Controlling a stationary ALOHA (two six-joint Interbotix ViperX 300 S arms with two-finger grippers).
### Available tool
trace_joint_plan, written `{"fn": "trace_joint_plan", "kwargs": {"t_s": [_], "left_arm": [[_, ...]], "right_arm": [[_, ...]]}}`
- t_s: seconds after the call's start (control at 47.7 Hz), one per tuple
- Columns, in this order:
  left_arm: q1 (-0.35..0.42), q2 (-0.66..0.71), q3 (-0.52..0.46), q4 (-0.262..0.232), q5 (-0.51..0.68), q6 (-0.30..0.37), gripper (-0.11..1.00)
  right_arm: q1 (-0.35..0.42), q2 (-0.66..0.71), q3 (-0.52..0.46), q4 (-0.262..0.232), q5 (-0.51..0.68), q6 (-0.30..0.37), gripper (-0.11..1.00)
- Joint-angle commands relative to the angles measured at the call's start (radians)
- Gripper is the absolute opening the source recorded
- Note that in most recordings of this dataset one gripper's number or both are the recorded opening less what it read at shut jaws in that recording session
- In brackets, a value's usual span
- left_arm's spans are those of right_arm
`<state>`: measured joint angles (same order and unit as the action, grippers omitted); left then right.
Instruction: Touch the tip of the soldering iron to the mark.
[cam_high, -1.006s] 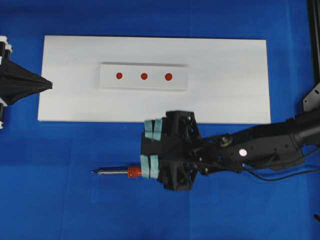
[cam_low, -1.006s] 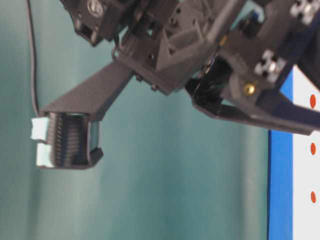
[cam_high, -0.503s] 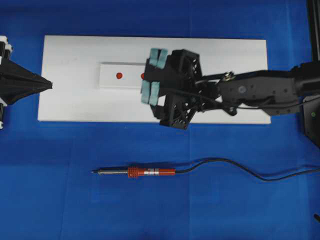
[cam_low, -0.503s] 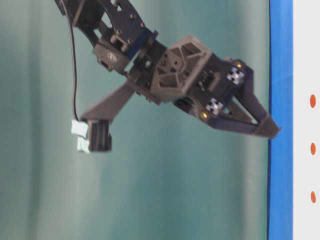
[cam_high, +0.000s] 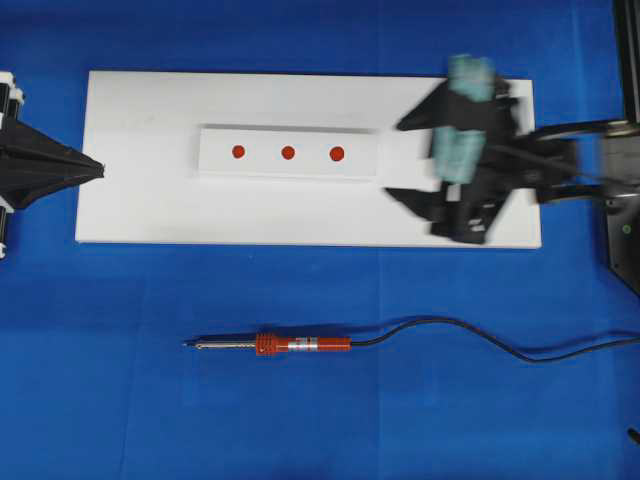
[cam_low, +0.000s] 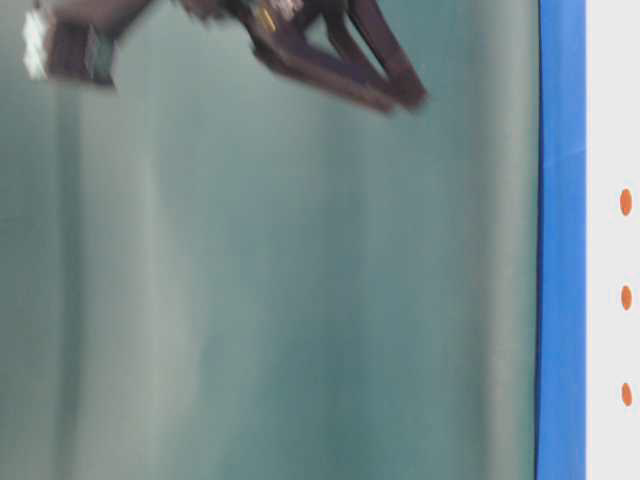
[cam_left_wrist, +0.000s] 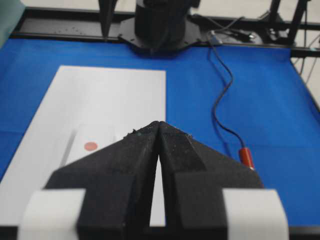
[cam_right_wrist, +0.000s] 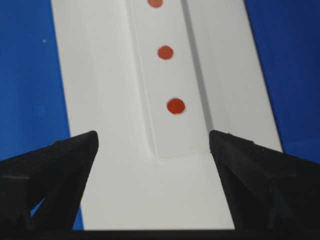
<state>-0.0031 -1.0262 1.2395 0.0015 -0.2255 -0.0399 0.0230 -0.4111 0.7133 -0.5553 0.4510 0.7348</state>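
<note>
Blue table cover (cam_high: 100, 400), white board (cam_high: 140, 200), red mark (cam_high: 288, 153), red-collared soldering iron (cam_high: 290, 344)

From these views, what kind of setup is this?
Likely a lab robot test bench, not a real workshop: a blue-covered tabletop, a white board carrying a block with three red dots, a soldering iron lying loose, and two black grippers, left gripper and right gripper.

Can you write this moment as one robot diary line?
soldering iron: lying on blue table, untouched | right gripper: open, empty | left gripper: shut | mark: untouched
</note>
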Motion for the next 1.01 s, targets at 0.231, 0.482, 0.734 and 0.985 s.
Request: {"fn": "trace_joint_plan", "kwargs": {"t_s": [0.231,0.482,0.734,0.985], "left_arm": [[0.0,0.003,-0.009,0.0,-0.009,0.002,0.0],[0.0,0.003,-0.009,0.002,-0.015,0.002,0.0],[0.0,0.005,-0.009,0.0,-0.017,0.002,0.0],[0.0,0.005,-0.009,0.002,-0.017,0.0,0.0]], "right_arm": [[0.0,-0.354,0.163,-0.008,0.015,-0.02,0.85],[0.0,-0.6,0.301,-0.008,0.015,-0.038,0.85],[0.0,-0.696,0.413,-0.003,-0.014,-0.038,0.85],[0.0,-0.713,0.492,0.002,-0.106,-0.034,0.85]]}}
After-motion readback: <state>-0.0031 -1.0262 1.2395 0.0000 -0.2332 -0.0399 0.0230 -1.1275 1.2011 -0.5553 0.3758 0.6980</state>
